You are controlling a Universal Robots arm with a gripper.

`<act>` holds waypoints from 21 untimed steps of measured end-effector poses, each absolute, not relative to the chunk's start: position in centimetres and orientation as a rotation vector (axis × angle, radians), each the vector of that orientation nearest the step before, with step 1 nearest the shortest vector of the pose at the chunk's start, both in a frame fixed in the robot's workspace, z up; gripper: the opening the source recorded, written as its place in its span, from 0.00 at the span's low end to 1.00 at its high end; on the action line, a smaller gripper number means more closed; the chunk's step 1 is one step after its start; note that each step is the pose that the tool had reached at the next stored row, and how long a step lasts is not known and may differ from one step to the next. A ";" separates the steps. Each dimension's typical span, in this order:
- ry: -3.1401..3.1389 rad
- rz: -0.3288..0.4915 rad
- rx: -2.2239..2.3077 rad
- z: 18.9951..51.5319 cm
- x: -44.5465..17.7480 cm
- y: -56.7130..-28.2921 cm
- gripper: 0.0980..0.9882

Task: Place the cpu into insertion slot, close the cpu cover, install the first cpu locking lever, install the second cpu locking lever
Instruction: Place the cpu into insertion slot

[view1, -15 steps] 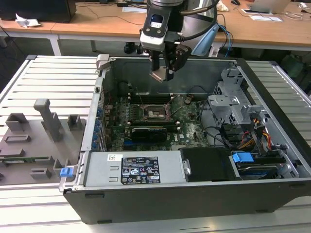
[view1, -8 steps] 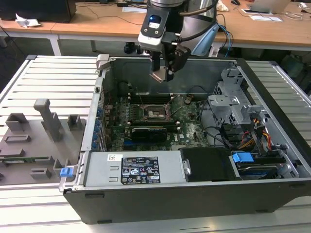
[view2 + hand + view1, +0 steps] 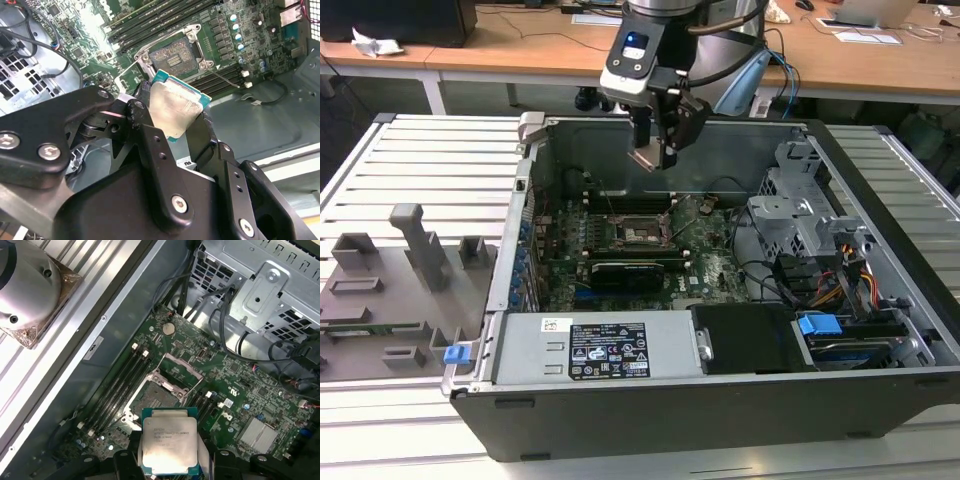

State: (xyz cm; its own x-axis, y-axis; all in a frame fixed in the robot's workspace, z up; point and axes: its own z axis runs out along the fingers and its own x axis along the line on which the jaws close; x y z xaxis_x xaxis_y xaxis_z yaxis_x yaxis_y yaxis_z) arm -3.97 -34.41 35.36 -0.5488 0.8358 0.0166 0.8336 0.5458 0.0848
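One open computer case (image 3: 720,400) lies on a slatted table (image 3: 430,160), with one grey holder tray (image 3: 390,290) beside it on the exterior view's left. Inside lies one green motherboard (image 3: 710,265). The single end effector (image 3: 655,150) hangs above the board, within the case walls. Its two black fingers (image 3: 150,145) are closed on the edges of one cpu (image 3: 176,107), held clear of the board.

The exterior view shows the whole case, but there the cpu (image 3: 648,158) is a small pale patch and the insertion slot (image 3: 640,232) a dark square below it. In both wrist views the slot (image 3: 155,400) is bare, its contact field showing. The first wrist view shows the cpu's (image 3: 167,442) metal top squarely, its lower edge just inside the picture; in the second it sits tilted. The cpu cover (image 3: 182,364) stands raised at the slot's far edge. The levers are hard to make out.
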 end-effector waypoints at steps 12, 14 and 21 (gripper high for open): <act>2.684 0.127 1.571 35.2 -4.0 -34.4 0.48; 2.677 0.127 1.583 35.2 -4.0 -34.4 0.48; 2.651 0.126 1.624 35.1 -4.0 -34.4 0.48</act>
